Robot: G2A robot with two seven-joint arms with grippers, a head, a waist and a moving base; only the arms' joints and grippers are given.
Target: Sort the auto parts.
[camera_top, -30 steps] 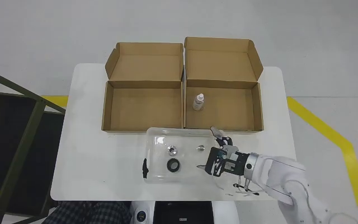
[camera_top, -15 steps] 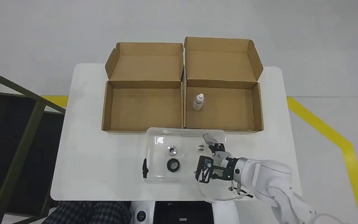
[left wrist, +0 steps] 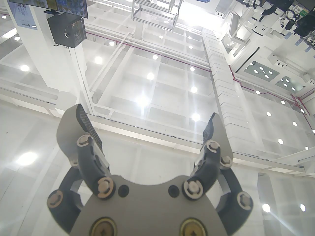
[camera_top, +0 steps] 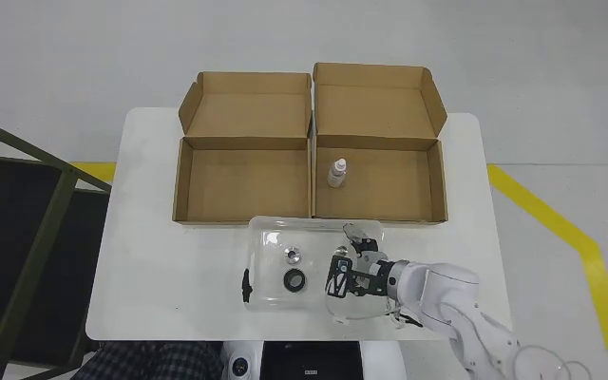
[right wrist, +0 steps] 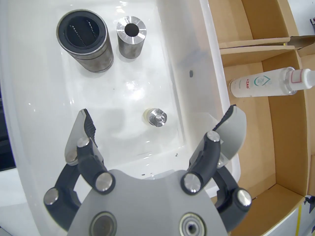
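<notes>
Tub (right wrist: 201, 50): stud (right wrist: 155, 117) seemingly below right gripper (right wrist: 159, 110)

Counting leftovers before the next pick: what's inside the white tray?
Three parts, all standing upright: a linear bearing, a bored steel sleeve beside it, and a small metal stud nearer the open right pincer. The tray floor beneath the pincer's body is covered.

The right gripper (right wrist: 158, 112) pointed down with its two fingers spread wide apart. The left gripper (left wrist: 146, 113) pointed slightly upward, and its fingers were spread wide too.
</notes>
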